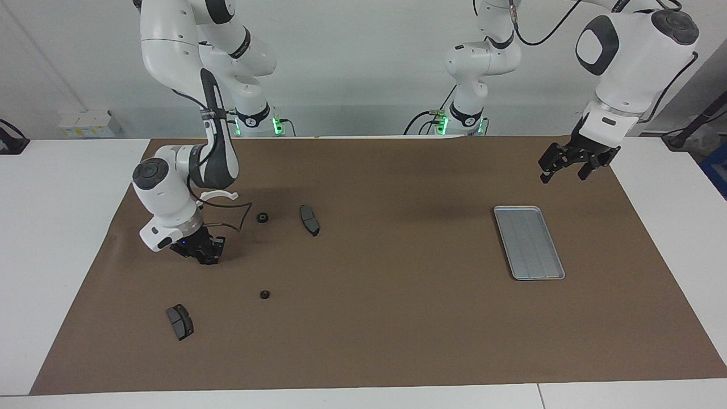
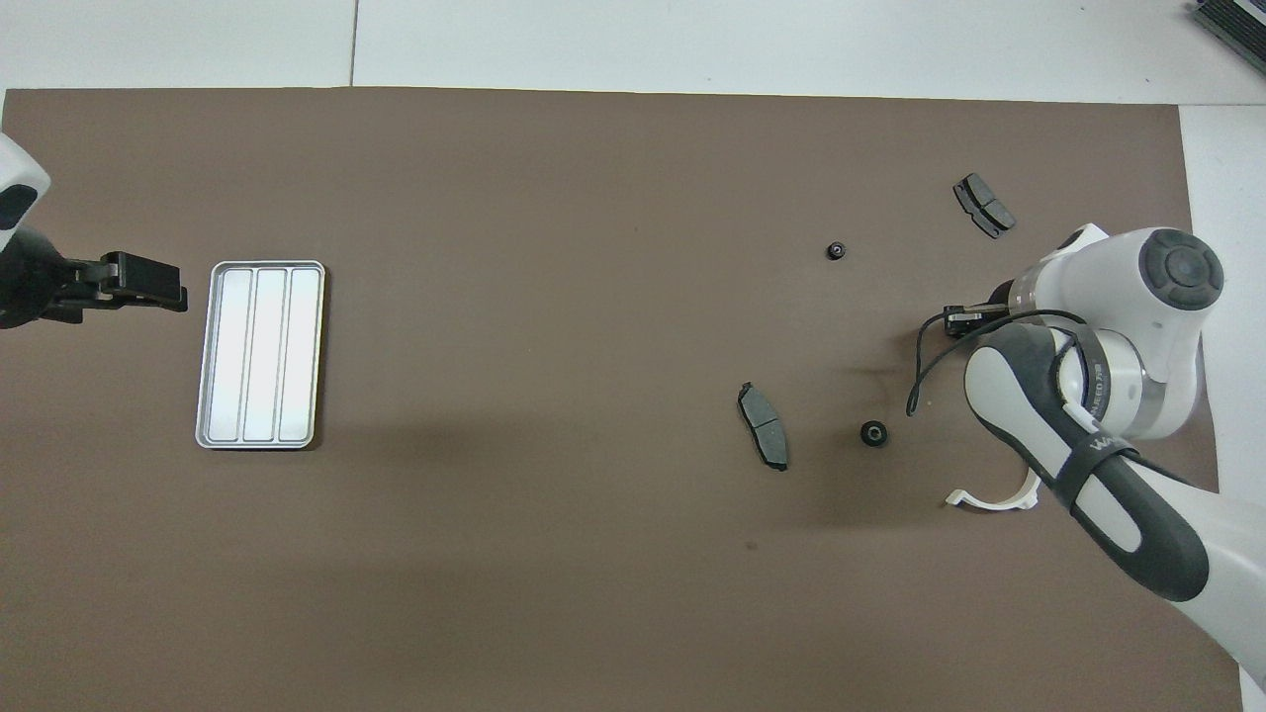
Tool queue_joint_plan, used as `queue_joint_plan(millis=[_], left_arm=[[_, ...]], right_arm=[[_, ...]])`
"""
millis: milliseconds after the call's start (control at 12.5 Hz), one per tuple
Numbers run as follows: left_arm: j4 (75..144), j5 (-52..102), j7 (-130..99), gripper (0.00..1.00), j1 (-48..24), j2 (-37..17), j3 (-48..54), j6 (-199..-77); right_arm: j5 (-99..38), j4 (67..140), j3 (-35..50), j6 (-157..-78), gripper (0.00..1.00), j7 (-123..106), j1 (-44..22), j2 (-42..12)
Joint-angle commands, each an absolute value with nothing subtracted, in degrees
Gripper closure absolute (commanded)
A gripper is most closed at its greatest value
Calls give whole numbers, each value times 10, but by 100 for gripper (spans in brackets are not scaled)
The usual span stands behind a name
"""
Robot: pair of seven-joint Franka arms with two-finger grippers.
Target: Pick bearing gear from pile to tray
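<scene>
The pile is scattered at the right arm's end of the desk: two small black round pieces, two grey curved pads and a white half-ring bracket lie around the right pincer. It is down at the mat, probably on a piece; its fingers I cannot tell. The empty tray lies well apart, near the left pincer, which waits in the air with fingers apart, perhaps ready for the tray's side.
</scene>
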State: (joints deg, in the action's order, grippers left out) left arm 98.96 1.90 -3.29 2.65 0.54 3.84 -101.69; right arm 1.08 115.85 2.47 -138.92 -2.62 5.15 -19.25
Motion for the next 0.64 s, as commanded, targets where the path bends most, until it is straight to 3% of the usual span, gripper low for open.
queue_joint_plan(millis=[0,559], left_arm=[[994,21,-33,0,29,13,39,-1023],[998,20,-29,0,28,9,39,-1015]], right_arm=[[-4,1151,30,-1361,100,-33,41,-167],[5,1081,31,-1327,100,222,-112,-173]])
